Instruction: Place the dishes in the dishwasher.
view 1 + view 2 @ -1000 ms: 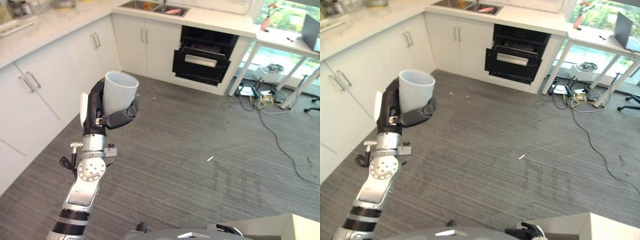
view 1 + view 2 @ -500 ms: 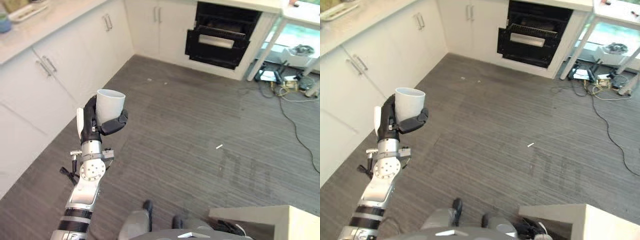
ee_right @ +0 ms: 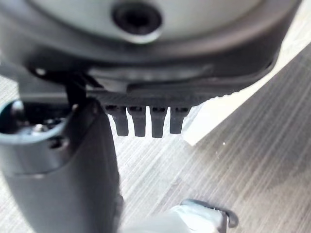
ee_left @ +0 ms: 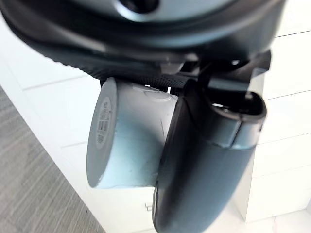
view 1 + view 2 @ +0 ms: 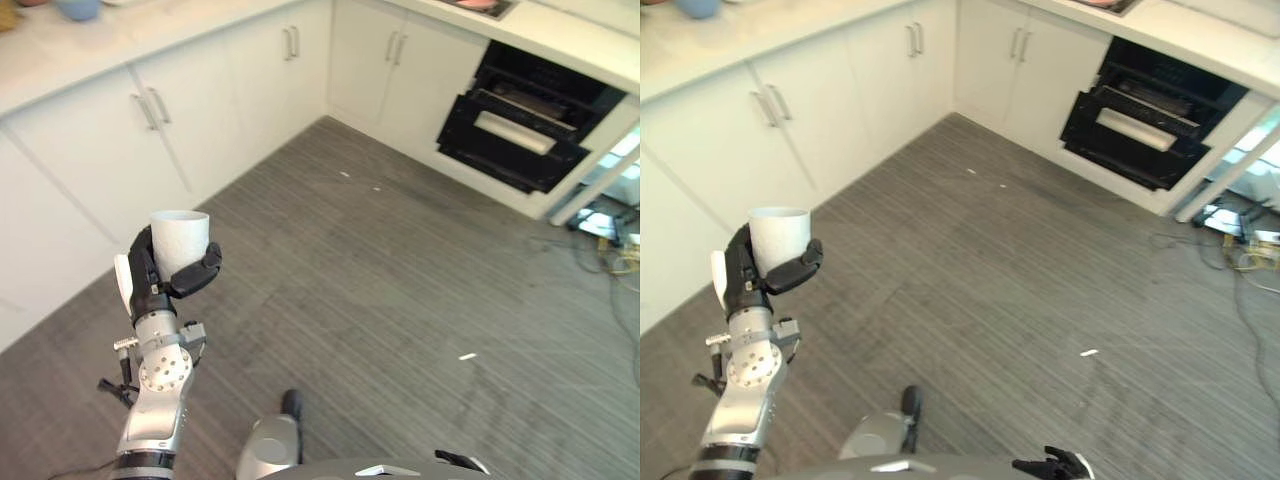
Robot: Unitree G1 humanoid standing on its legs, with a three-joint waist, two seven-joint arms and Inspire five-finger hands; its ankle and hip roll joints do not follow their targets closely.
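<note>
Left robot hand is curled round a white cup, held upright above the grey striped floor, near the white cabinets. Its thumb crosses the cup's side in the left wrist view. Right robot hand hangs with straight, empty fingers. Well apart, across the floor, stands the dishwasher, black and open-fronted, under the worktop.

We cannot see all of the cup's side, wrapped by the left hand. The dishwasher's dark inside stays unreadable, and the bench is cut off.
</note>
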